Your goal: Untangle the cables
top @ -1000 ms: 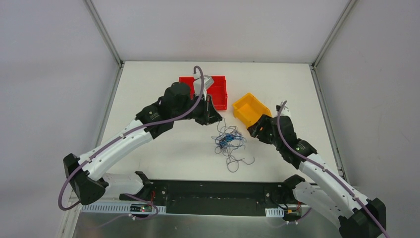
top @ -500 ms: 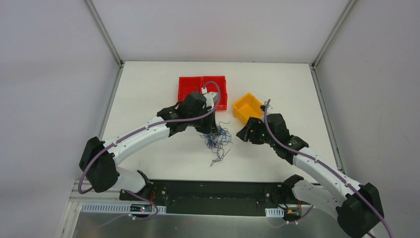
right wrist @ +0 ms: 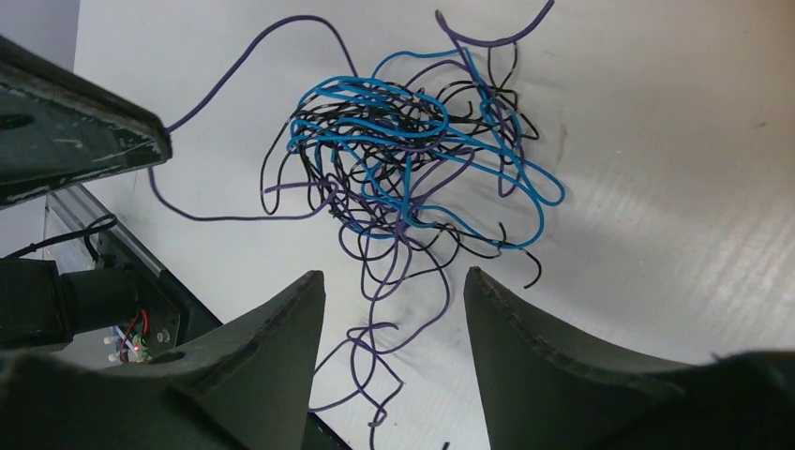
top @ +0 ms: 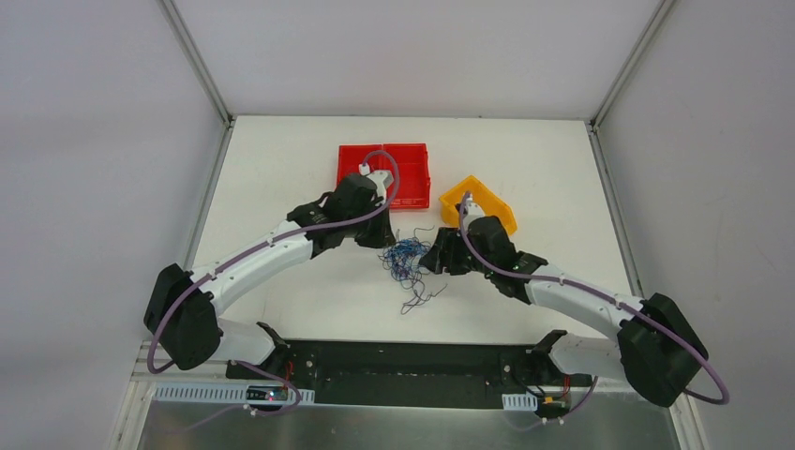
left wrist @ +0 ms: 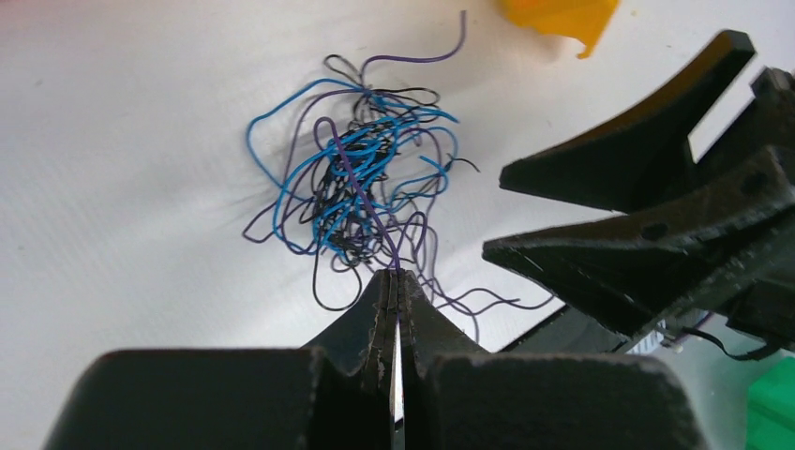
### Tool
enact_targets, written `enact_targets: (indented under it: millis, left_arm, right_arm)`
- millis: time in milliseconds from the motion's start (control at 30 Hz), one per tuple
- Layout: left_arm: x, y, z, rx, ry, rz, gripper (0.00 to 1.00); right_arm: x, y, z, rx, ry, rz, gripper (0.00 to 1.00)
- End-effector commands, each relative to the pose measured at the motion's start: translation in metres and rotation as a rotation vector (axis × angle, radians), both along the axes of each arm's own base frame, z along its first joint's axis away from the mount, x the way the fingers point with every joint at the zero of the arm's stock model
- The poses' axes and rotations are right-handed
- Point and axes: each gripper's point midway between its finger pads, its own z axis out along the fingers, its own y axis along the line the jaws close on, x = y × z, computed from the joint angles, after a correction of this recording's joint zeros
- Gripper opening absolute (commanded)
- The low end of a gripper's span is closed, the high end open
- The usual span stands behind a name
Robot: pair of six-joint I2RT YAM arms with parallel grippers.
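Note:
The cables (top: 406, 262) lie as one tangle of thin blue, purple and black wires on the white table between both grippers. My left gripper (top: 385, 241) sits at the tangle's left side. In the left wrist view it (left wrist: 397, 274) is shut on a single purple cable (left wrist: 361, 192) that runs up into the tangle (left wrist: 356, 173). My right gripper (top: 428, 261) hovers at the tangle's right edge. In the right wrist view it (right wrist: 394, 286) stands open above loose purple loops (right wrist: 389, 333), gripping nothing, with the knot (right wrist: 403, 155) just beyond its fingertips.
A red bin (top: 410, 175) stands behind the left arm and a yellow bin (top: 491, 202) behind the right arm. The black base rail (top: 403, 361) runs along the table's near edge, close to the trailing purple ends.
Both grippers have closed in on the tangle: the left has moved left and down, staying shut, and the right has swung left from the yellow bin. The tangle has shifted left and bunched up.

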Motion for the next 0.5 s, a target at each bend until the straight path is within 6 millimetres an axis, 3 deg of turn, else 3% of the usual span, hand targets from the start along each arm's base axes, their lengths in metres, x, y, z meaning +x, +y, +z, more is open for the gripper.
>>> enact_targets:
  millis: [0,167,467]
  left_arm:
    - [0.001,0.015,-0.001,-0.013,0.014,0.053,0.0]
    - [0.002,0.021,-0.002,-0.018,0.017,0.063,0.0]
    - [0.001,0.027,-0.002,-0.026,0.017,0.066,0.0]
  right_arm:
    - [0.011,0.029,0.026,0.045,-0.081,0.053,0.59]
    - [0.026,0.023,0.008,-0.056,-0.029,-0.063,0.59]
    - [0.034,0.043,-0.013,-0.103,0.048,-0.059,0.55]
